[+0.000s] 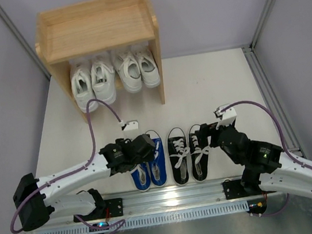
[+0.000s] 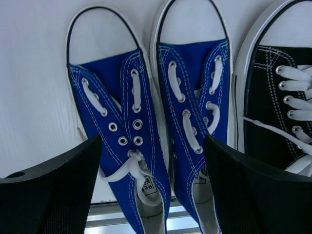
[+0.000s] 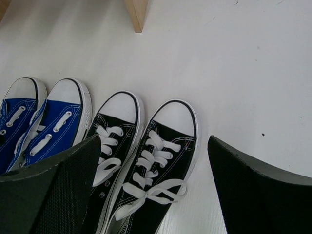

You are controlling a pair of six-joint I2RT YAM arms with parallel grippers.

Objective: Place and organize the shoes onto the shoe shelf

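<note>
The wooden shoe shelf [image 1: 97, 26] stands at the back left, with two white pairs [image 1: 114, 76] on its lower tier. The blue pair [image 1: 150, 169] and the black pair [image 1: 188, 158] lie side by side on the table near the front, toes pointing at the shelf. My left gripper [image 1: 144, 147] is open over the blue pair. In the left wrist view its jaws [image 2: 153, 187] straddle both blue shoes [image 2: 122, 131] near the heels. My right gripper [image 1: 205, 135] is open over the right black shoe [image 3: 163, 161], with the left black shoe [image 3: 109, 141] under its left finger [image 3: 53, 195].
A metal rail [image 1: 173, 197] runs along the table's near edge behind the shoes' heels. Grey walls close in the left and right sides. A shelf side panel's foot [image 3: 137, 14] shows at the top of the right wrist view. Purple cables loop over both arms.
</note>
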